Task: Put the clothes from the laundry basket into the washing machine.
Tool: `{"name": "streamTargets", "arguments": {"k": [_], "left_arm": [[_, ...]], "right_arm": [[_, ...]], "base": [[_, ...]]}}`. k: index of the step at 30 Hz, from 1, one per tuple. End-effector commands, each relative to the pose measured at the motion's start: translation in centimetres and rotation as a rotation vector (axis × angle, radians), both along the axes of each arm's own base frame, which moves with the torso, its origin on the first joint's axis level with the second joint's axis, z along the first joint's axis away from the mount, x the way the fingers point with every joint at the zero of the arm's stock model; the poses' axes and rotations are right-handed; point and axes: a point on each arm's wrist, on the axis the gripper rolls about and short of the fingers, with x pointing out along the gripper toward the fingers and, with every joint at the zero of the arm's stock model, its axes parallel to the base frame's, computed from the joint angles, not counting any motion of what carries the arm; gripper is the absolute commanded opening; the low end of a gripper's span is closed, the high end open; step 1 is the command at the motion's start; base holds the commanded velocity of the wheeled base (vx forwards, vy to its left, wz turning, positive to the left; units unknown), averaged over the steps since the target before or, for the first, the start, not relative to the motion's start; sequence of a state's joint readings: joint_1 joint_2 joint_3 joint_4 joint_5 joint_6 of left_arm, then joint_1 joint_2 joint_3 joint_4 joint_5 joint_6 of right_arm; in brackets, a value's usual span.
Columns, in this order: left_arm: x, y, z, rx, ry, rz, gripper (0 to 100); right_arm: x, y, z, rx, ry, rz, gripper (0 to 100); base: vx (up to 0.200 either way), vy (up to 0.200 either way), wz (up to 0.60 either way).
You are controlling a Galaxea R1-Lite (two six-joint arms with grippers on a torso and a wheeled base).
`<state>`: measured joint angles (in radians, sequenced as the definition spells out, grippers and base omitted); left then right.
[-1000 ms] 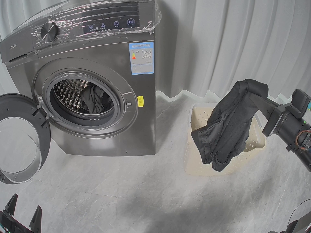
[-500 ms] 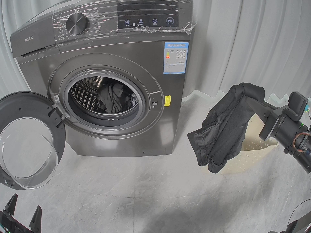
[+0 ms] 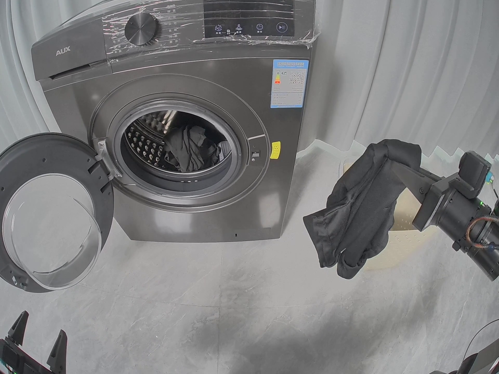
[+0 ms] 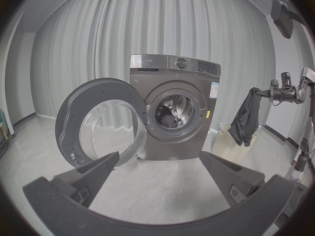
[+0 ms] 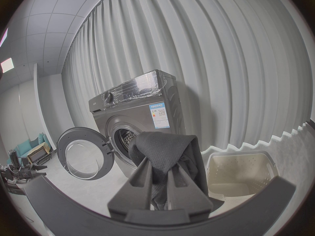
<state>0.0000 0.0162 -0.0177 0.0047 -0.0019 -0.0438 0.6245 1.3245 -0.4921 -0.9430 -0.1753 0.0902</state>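
While our right tool point(image 3: 408, 168) grips a dark garment point(image 3: 364, 203) over the laundry basket point(image 5: 242, 171), right of the open-doored washing machine point(image 3: 208, 79), our left tool point(image 4: 158, 154) sits open, near left.

**Sheen and matt**

The washing machine point(image 3: 171, 79) has a satin grey metal look, glossy film point(image 3: 171, 24) over its panel, and a shiny perforated drum point(image 3: 143, 141). Its door point(image 3: 31, 157) is matt dark plastic round clear glass. The dark garment point(image 3: 364, 203) is matt knit cloth; the laundry basket point(image 3: 403, 237), cream perforated plastic; the floor point(image 3: 208, 307), polished tile.
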Motion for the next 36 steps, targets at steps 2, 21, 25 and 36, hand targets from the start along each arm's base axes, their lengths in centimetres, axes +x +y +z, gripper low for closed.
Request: {"name": "streamTargets", "arguments": {"k": [2,21,25,36], "left_arm": [[-0.02,0.0,-0.44,-0.001,-0.002,0.0,100],[-0.02,0.0,-0.44,-0.001,-0.002,0.0,100],[-0.02,0.0,-0.44,-0.001,-0.002,0.0,100],[-0.02,0.0,-0.44,-0.002,-0.002,0.0,100]], "right_arm": [[0.04,0.05,-0.19,-0.005,0.006,0.009,0],[0.31,0.29,-0.89,-0.012,0.036,0.015,0],[0.25,0.37,-0.89,-0.012,0.036,0.02,0],[0.17,0.39,-0.95,-0.013,0.037,0.023,0]], "base": [[0.0,0.2,0.0],[0.0,0.2,0.0],[0.0,0.2,0.0],[0.0,0.018,0.0]]}}
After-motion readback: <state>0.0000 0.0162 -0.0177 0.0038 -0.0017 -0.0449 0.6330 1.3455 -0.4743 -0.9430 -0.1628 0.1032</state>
